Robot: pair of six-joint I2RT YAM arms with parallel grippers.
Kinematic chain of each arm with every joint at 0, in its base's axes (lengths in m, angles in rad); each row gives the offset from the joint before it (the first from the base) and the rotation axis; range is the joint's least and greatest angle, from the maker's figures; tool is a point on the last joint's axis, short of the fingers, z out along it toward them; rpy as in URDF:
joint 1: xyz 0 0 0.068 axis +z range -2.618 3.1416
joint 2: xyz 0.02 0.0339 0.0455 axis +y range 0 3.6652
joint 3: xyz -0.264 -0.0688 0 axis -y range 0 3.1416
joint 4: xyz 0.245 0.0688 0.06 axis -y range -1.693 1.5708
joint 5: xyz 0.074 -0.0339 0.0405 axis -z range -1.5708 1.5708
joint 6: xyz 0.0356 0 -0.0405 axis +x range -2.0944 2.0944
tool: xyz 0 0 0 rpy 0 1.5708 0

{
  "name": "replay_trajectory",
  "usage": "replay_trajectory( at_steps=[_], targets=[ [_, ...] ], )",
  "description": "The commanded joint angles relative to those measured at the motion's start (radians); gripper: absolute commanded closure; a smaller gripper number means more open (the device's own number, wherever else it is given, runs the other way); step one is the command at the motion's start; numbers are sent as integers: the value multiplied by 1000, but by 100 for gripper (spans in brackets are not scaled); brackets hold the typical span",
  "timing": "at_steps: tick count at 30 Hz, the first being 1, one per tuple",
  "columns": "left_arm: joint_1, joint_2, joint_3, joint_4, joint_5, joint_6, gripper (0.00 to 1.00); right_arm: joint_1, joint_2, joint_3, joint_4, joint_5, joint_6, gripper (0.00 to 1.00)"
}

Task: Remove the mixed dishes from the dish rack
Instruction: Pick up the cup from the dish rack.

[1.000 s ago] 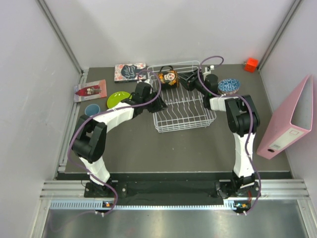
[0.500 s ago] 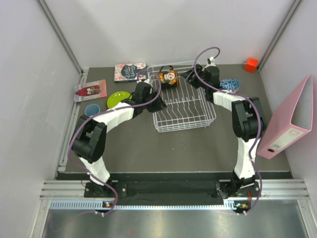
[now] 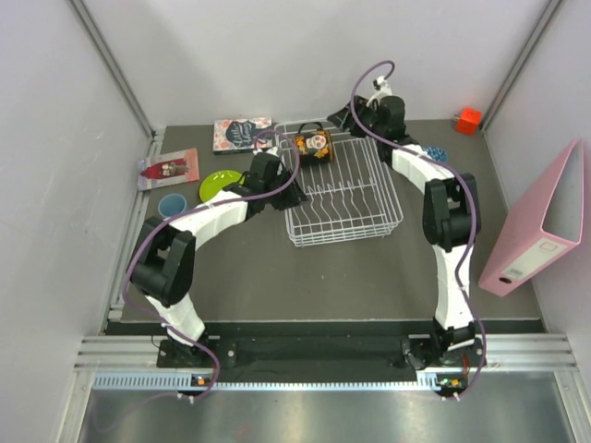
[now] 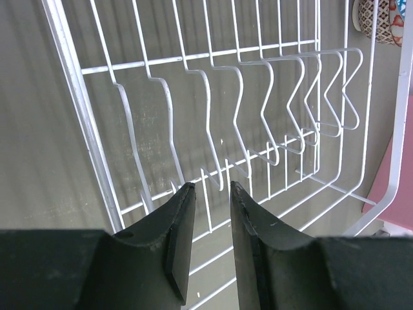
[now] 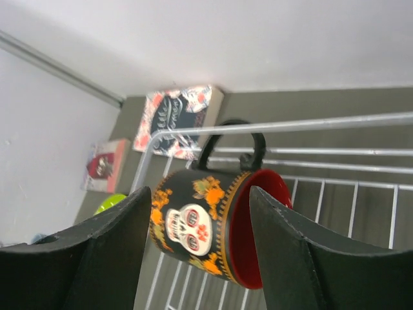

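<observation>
the dish rack sits mid tabletop. left of it, out of the rack, are the pale blue cup and lime-green plate. the left gripper hangs low at the rack's left rail, its jaws nearly pressed together with a thin gap and nothing in it. it is best kept clear of the prongs.

farther back, the black cartoon mug lies on its side in the rack's far left corner, handle up by the top wire. the right gripper faces its red mouth, jaws spread wide either side and not touching. i'd push in square and pinch across the body. then lift slowly, since the handle looks likely to catch that wire.
</observation>
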Motion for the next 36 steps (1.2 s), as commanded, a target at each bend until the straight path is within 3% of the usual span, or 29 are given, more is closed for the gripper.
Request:
replay_trajectory(
  at_steps=[1,13,25,26,30,33,36],
  targets=[
    [5,-39,-8,-17,-16,28,66,-11,69,30,-25,-74,-41,38],
    [5,-15,-5,-14,7,19,66,-5,117,1,61,-224,-54,41],
    [5,-6,-14,-11,21,16,66,10,181,18,176,-407,49,47],
    [5,-6,-12,-11,22,16,66,10,184,15,178,-410,54,50],
    [5,-6,-14,-9,24,16,66,12,172,-8,193,-424,71,83],
    [5,-3,-14,-6,30,14,66,10,155,-30,196,-424,69,100],
    [5,-3,-12,-5,36,11,66,10,132,-47,201,-426,71,100]
  ],
)
